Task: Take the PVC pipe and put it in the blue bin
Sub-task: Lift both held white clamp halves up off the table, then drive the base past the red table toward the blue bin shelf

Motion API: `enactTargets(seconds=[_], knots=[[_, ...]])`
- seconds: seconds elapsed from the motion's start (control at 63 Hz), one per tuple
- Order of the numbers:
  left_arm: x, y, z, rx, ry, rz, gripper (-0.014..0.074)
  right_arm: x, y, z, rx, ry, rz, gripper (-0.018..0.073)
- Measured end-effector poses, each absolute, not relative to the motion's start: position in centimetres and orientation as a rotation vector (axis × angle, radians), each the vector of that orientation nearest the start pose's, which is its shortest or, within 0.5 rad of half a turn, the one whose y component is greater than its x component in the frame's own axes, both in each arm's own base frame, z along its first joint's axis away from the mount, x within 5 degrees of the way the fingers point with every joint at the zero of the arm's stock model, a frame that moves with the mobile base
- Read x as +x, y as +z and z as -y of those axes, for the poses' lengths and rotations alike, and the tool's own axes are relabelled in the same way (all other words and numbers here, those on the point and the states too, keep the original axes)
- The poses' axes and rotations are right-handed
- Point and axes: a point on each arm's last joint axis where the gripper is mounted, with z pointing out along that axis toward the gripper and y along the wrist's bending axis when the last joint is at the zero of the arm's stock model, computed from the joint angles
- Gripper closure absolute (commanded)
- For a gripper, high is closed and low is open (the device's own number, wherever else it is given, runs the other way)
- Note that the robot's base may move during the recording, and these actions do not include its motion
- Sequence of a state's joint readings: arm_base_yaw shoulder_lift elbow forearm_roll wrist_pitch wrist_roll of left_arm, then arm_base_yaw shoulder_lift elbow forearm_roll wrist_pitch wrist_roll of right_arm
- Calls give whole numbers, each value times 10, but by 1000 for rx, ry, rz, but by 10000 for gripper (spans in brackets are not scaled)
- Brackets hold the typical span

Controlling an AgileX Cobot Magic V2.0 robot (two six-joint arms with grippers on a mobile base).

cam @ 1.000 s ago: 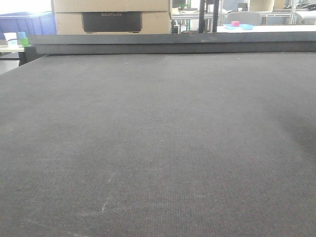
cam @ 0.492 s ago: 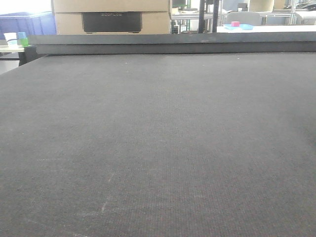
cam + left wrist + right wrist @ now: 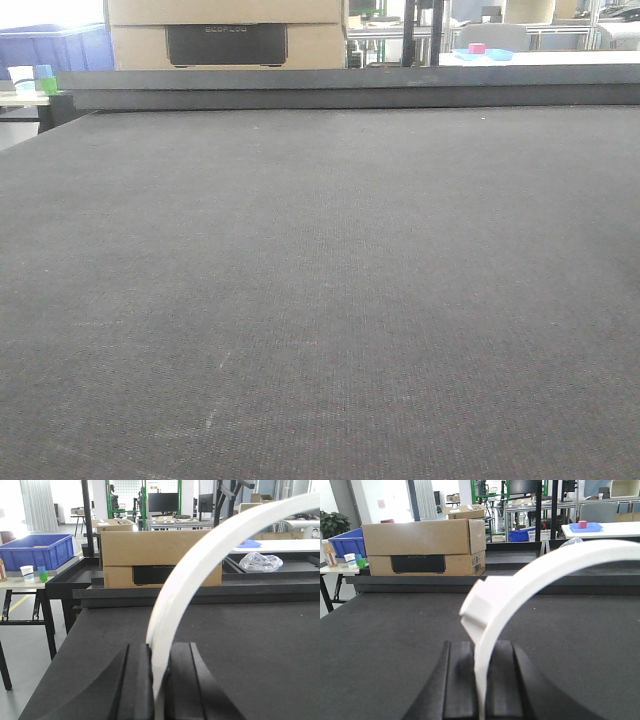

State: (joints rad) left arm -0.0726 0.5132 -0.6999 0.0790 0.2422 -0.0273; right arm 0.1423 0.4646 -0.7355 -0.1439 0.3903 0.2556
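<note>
Nearest the lens, the left tool (image 3: 159,652) is clamped on a white pipe (image 3: 165,605), which rises from between the jaws and arcs up to the right, above the dark surface (image 3: 260,640). The right tool (image 3: 480,652) is clamped in the same way on a white arc with a collar (image 3: 474,605) just above the jaws. I cannot tell whether the two hold one pipe or two. The front view shows neither arm nor pipe.

Farther back a box (image 3: 160,555) sits behind the surface's raised rim. The bin (image 3: 37,550) stands well apart, beyond the surface's left edge.

The likely trouble is leverage: each grip is near one end, so the long overhang could swivel or slip in the jaws during a fast swing. The free end could also catch the rim or the box on the way to the bin. If both tools share one pipe, uneven motion could wrench it loose.
</note>
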Motion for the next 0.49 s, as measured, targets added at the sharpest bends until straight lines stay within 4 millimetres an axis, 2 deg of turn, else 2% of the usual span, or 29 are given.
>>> enactTargets(seconds=[0.492], knots=[[99, 387, 5, 79, -4, -1538, 707, 83, 389, -7, 27, 161, -1609, 727]])
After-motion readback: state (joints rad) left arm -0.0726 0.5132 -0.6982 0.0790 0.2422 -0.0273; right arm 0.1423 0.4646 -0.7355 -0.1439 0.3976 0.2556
